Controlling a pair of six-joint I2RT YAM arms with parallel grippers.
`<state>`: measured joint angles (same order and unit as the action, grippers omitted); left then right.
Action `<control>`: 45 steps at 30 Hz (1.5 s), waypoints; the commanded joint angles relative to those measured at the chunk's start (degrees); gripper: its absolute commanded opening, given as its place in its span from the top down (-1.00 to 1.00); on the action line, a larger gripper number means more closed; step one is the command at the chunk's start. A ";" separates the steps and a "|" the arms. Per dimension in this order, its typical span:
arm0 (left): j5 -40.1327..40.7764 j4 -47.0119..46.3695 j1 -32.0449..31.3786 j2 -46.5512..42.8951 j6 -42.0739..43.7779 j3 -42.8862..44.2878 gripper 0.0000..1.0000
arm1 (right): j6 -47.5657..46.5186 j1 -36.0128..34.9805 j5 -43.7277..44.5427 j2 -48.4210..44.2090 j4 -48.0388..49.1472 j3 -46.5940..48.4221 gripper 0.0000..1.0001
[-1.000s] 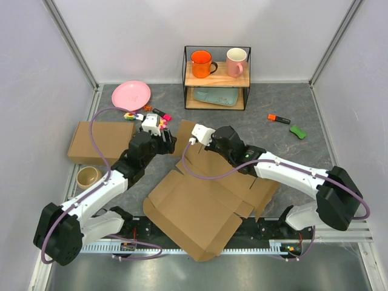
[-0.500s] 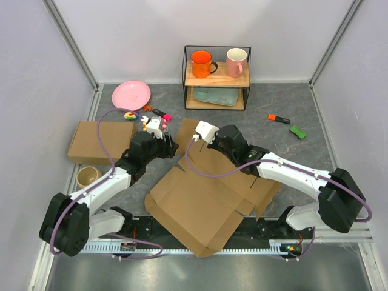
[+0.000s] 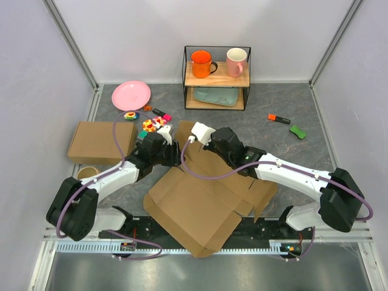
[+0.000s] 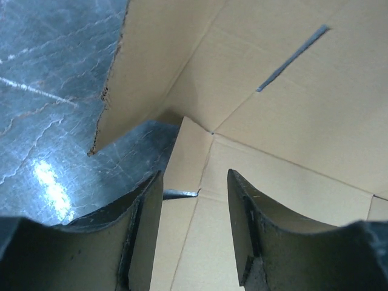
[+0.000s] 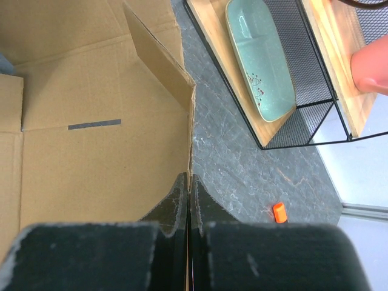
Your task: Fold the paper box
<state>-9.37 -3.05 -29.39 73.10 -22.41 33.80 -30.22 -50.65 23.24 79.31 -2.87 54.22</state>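
The paper box (image 3: 200, 206) is a large flat brown die-cut sheet lying between the arms, with its far flaps raised. My right gripper (image 3: 210, 145) is shut on the top edge of an upright side flap (image 5: 159, 60); in the right wrist view its fingertips (image 5: 189, 182) pinch that edge. My left gripper (image 3: 172, 154) hovers at the sheet's far left corner. The left wrist view shows the left gripper (image 4: 194, 200) open, its fingers (image 4: 145, 224) standing apart over a creased panel (image 4: 285, 109) with nothing held between them.
A closed brown cardboard box (image 3: 100, 142) and a bowl (image 3: 88, 174) sit at the left. Farther back are a pink plate (image 3: 131, 94), small toys (image 3: 151, 124) and a wire shelf (image 3: 216, 77) with two mugs and a teal dish (image 5: 260, 57). An orange marker (image 3: 279, 119) lies at the right.
My left gripper has moved right, onto the sheet's far left corner, and its jaws have narrowed. The right gripper stays shut on the flap, nearly still.
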 commanded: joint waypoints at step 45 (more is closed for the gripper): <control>28.61 -36.93 -27.74 6.78 4.65 -16.66 0.65 | 0.25 -5.33 5.41 -2.49 -1.34 1.33 1.00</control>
<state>9.63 -30.59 -54.61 76.29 -21.30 17.87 -29.85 -55.22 26.89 79.13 -5.08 54.46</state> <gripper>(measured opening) 0.171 0.012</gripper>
